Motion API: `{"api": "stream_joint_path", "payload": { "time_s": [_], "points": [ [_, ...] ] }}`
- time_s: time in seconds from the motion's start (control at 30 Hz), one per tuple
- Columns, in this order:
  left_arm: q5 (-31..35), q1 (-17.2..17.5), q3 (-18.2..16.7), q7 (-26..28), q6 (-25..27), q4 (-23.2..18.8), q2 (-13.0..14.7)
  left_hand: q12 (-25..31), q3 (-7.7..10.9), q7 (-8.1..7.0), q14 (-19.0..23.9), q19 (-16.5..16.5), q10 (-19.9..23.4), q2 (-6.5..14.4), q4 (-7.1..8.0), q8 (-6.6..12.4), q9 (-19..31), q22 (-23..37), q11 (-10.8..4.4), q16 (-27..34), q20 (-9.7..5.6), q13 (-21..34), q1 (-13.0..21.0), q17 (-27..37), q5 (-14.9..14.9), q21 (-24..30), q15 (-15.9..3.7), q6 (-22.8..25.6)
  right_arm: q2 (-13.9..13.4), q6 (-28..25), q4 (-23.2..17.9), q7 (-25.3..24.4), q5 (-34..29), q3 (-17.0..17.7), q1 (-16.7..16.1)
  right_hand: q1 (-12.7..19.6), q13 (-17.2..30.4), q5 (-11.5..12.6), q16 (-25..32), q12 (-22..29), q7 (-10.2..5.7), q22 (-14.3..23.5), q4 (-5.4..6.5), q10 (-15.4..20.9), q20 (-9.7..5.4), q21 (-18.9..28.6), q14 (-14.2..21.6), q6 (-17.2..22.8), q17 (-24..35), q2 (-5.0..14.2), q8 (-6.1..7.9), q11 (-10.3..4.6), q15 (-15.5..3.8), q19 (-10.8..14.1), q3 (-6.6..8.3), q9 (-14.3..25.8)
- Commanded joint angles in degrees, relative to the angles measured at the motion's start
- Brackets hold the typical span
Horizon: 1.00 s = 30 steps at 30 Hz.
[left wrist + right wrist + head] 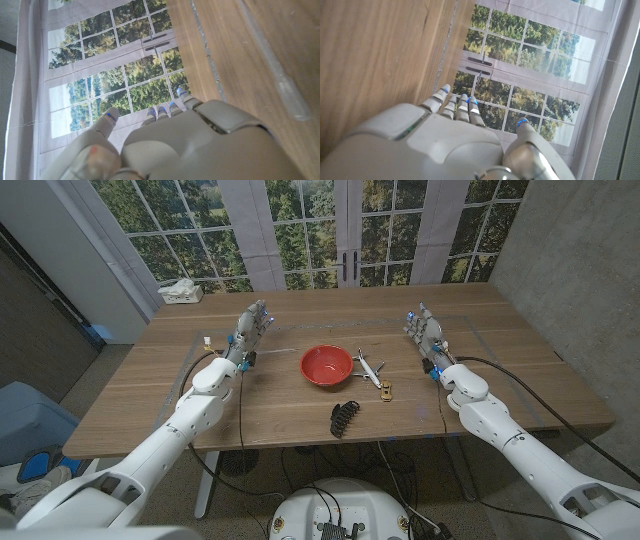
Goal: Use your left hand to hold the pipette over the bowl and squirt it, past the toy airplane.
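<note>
A clear plastic pipette point(292, 97) lies on the wooden table point(280, 408) beside my left hand point(200, 140), apart from it. That left hand point(252, 328) stands near the table's far left with its fingers stretched out and nothing in it. The red bowl point(326, 365) sits at the table's middle, to the right of the left hand. A small white toy airplane point(367, 367) lies just right of the bowl. My right hand point(424, 330) stands at the far right, fingers point(455, 102) straight, holding nothing.
A black hair claw point(343, 417) lies near the front edge, and a small brass piece point(386, 391) sits below the airplane. A tissue box point(181, 291) stands at the back left corner. Black cables trail along both arms. A small pale object point(205, 341) lies left of the left hand.
</note>
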Motion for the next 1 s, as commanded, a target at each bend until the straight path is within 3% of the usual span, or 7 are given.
{"api": "stream_joint_path", "payload": {
  "time_s": [0.03,0.47,0.6,0.83,1.0],
  "points": [
    [0.43,-4.30,-0.06,-7.54,-4.67,10.86,-0.77,0.43,0.43,-0.17,-1.81,-0.49,-0.67,6.24,-0.03,0.31,0.21,0.10,-0.14,0.42,0.19,0.09,0.11,0.05,0.32,0.31,-0.89,-0.53,0.89,-0.37,-4.69,-8.43,-7.14,-1.98,-0.94,0.16,0.23,0.35,0.15,0.18,0.11,0.09,-0.16,0.36,0.01,0.40,-0.46,0.46,-0.01,1.39,0.31,0.08,-0.05,0.32,0.41,0.13],
    [4.10,-3.53,0.32,-2.54,-6.43,9.02,0.08,1.16,0.53,-0.71,1.20,1.47,1.68,5.20,-1.16,1.00,0.22,0.07,-0.15,1.07,1.98,0.03,0.63,-0.28,0.37,0.57,0.14,1.39,1.01,0.88,-4.35,-9.04,-7.98,-1.82,-1.10,0.53,0.24,0.36,0.00,0.19,0.11,0.09,-0.60,0.85,0.22,0.37,-0.04,0.75,-0.31,1.23,0.27,0.14,0.34,0.45,0.64,0.14],
    [5.91,-3.42,0.81,-1.04,-6.06,8.33,1.07,1.27,0.14,-1.37,3.19,2.52,2.77,3.56,-2.77,1.15,0.25,0.04,-0.28,1.18,2.80,-0.02,1.22,-0.48,0.02,0.60,0.33,2.58,0.93,0.76,-4.66,-9.45,-8.24,-1.80,-1.47,0.75,0.25,0.31,0.05,0.22,0.09,0.10,-0.94,1.24,1.02,0.47,0.46,0.91,-0.45,1.05,0.24,0.10,1.05,0.82,0.69,0.15],
    [10.40,-2.43,1.45,4.69,-4.65,5.64,3.06,1.26,-0.50,-2.84,6.75,3.50,4.25,1.50,-5.68,1.04,0.26,0.05,-0.17,1.20,6.16,-0.03,2.19,-0.52,-0.97,0.24,2.62,3.67,0.88,0.77,-4.86,-9.55,-8.76,-2.08,-1.69,0.87,0.27,0.23,0.20,0.22,-0.14,0.12,-1.21,1.64,1.85,0.52,1.09,1.46,-0.50,1.03,0.34,-0.01,1.60,1.11,0.71,0.17],
    [13.87,-1.82,1.90,8.79,-3.79,3.98,4.26,1.49,-0.64,-2.90,7.73,3.84,5.54,0.86,-7.17,1.40,0.29,0.06,0.38,1.08,7.07,-0.01,2.75,-0.48,-1.50,0.03,3.01,5.32,0.82,0.46,-5.38,-10.19,-9.40,-2.20,-1.91,0.99,0.28,0.19,0.26,0.24,-0.20,0.13,-1.41,1.92,1.94,0.55,1.38,1.68,-0.54,1.04,0.35,-0.05,1.72,1.30,0.74,0.18]
  ]
}}
